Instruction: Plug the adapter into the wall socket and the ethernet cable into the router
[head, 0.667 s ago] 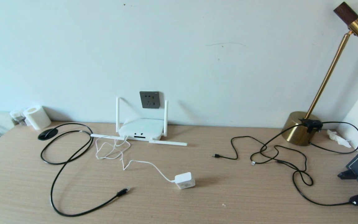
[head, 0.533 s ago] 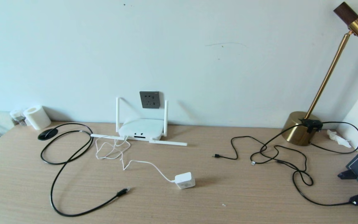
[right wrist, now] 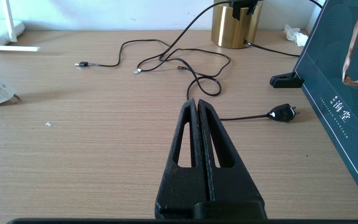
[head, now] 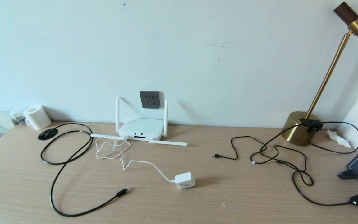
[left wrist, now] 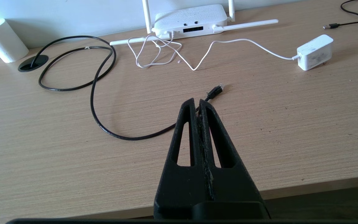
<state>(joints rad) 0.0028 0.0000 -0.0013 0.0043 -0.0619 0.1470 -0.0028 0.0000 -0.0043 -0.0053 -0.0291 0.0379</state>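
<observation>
The white adapter (head: 185,180) lies on the desk, its thin white cord running back to the router (head: 141,128) under the dark grey wall socket (head: 149,99). The black ethernet cable (head: 54,174) loops across the left of the desk and ends in a clear-tipped plug (head: 123,191). Neither arm shows in the head view. My left gripper (left wrist: 197,102) hovers shut and empty over the near desk edge, just short of the ethernet plug (left wrist: 215,91), with the adapter (left wrist: 315,52) and router (left wrist: 191,22) beyond. My right gripper (right wrist: 196,103) is shut, empty, over the right part.
A brass lamp (head: 300,128) stands at the back right with thin black cables (head: 278,155) and a black mains plug (head: 357,200) spread before it. A dark teal bag (right wrist: 343,102) closes off the right edge. A white roll (head: 37,117) and a cable grommet (head: 47,133) sit back left.
</observation>
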